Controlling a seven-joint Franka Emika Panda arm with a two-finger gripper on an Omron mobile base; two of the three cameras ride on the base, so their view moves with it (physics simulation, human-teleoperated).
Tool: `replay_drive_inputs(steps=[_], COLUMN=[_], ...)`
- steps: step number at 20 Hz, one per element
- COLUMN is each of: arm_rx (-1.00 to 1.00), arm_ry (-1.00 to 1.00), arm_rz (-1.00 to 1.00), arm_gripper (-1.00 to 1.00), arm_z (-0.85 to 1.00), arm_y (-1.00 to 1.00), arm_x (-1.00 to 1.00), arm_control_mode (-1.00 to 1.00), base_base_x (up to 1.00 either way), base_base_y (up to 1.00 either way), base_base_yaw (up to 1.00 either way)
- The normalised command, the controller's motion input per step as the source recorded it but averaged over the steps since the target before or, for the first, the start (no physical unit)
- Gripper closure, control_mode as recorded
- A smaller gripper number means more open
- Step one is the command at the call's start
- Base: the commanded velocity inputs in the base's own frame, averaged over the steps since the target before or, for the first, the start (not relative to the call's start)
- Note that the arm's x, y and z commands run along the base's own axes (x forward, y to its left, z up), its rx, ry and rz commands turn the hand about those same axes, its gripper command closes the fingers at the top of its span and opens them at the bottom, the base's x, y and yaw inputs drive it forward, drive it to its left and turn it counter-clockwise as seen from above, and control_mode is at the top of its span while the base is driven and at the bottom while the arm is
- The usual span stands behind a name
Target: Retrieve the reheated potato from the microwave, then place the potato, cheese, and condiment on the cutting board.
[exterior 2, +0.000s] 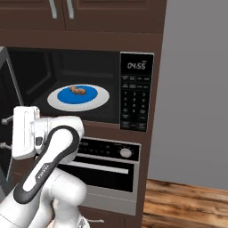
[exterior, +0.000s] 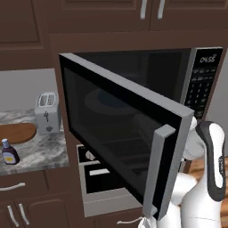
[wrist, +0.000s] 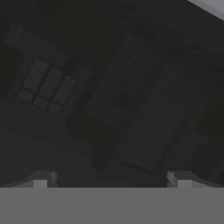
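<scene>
Dark cabinets framed the microwave, door swung open; potato sat on its blue-and-white plate inside. Jaws stood wide apart, holding nothing.

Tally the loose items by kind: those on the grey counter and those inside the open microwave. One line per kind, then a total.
Reddish-brown oval wooden cutting board: 1
White two-slot toaster: 1
Squat brown condiment bottle with pale cap: 1
Blue-and-white round plate: 1
Small lumpy brown potato: 1
Total: 5
</scene>
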Motion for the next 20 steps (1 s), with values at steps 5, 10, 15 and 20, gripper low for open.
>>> replay_drive_inputs(steps=[5,10,15,20], arm_rx=[0.01,0.04,0.05,0.0], arm_ry=[0.0,0.0,0.0,0.0], arm_rz=[0.0,0.0,0.0,-0.01], arm_gripper=[-1.0,-1.0,-1.0,-1.0], arm_z=[-0.22,-0.27,-0.1,-0.02], arm_y=[0.67,0.62,0.45,0.31], arm_x=[-0.14,-0.03,0.08,0.12], arm_control_mode=[-1.0,-1.0,-1.0,-1.0], base_base_x=[0.0,0.0,0.0,0.0], base_base_y=[0.0,0.0,0.0,0.0], base_base_yaw=[0.0,0.0,0.0,0.0])
